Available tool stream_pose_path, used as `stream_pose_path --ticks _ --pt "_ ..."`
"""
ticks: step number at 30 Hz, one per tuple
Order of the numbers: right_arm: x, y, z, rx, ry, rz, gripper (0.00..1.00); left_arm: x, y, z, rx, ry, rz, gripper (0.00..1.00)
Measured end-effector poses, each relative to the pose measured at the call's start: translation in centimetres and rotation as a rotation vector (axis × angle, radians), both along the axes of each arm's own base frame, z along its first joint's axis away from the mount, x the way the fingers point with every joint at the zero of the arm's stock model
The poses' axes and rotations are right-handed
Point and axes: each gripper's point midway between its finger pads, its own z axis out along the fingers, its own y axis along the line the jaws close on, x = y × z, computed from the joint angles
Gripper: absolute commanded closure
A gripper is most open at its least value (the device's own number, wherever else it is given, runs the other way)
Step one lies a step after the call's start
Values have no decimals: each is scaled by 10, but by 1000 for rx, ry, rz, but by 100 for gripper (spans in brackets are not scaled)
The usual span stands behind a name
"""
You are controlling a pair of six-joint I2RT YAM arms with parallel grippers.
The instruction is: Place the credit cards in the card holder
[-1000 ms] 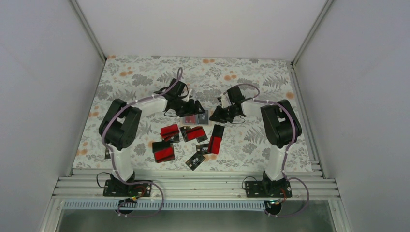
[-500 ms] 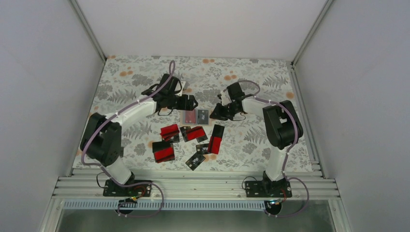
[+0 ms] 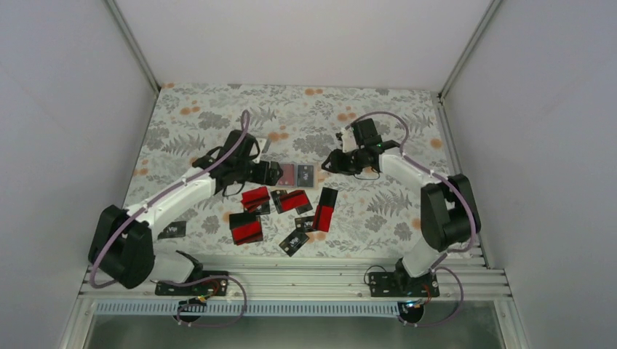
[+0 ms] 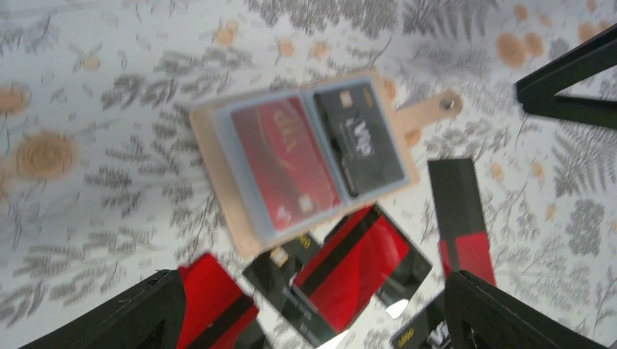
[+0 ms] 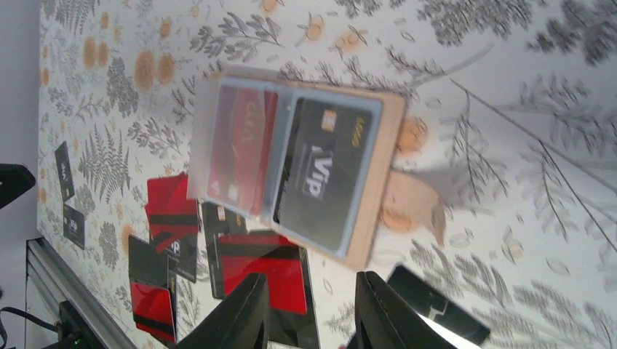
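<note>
Tan card holder (image 4: 215, 153) motion-blurred; loose credit cards (image 4: 360, 265) cut off below.

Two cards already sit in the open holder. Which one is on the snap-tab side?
The black VIP card, in the card holder's pocket beside the snap tab; the red card fills the other pocket.

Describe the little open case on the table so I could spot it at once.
On the flowered tablecloth, look at the far edge of the scatter of loose red-and-black cards. The card holder lies open there. It is the only tan thing, with a snap tab, and a red card and a black card sit behind its clear pockets.
</note>
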Motion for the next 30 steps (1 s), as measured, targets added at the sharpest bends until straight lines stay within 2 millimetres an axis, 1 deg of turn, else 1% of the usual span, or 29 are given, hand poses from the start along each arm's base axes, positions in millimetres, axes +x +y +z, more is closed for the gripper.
stream_pose_path --ticks 3,7,9,12,14,17,19,21,25,28,30 --pt "-15 -10 2 -21 -2 -19 57 -17 8 -10 23 12 0 12" --pt "-27 -22 -2 -58 -1 -50 49 -36 20 -25 53 31 20 12" --pt "-32 -27 -7 -75 10 -66 45 -41 27 -32 70 37 43 12" --pt "-37 -31 -13 -86 24 -74 36 -43 37 -38 89 27 92 12" --pt "-37 -32 -14 -90 26 -77 34 -39 42 -38 97 11 128 11" --pt "-35 -31 -13 -87 16 -83 29 -27 50 -37 97 -9 184 11" --pt "-32 -31 -12 -87 12 -84 26 -20 56 -42 109 -7 219 11" --pt "-28 -29 -11 -88 6 -84 25 -13 61 -47 128 3 245 11" --pt "-15 -25 -7 -91 -11 -80 25 1 62 -55 150 23 272 12" --pt "-7 -24 -7 -98 -20 -80 25 9 63 -58 152 35 291 13" --pt "-3 -23 -8 -105 -23 -79 25 14 65 -58 150 35 303 15"
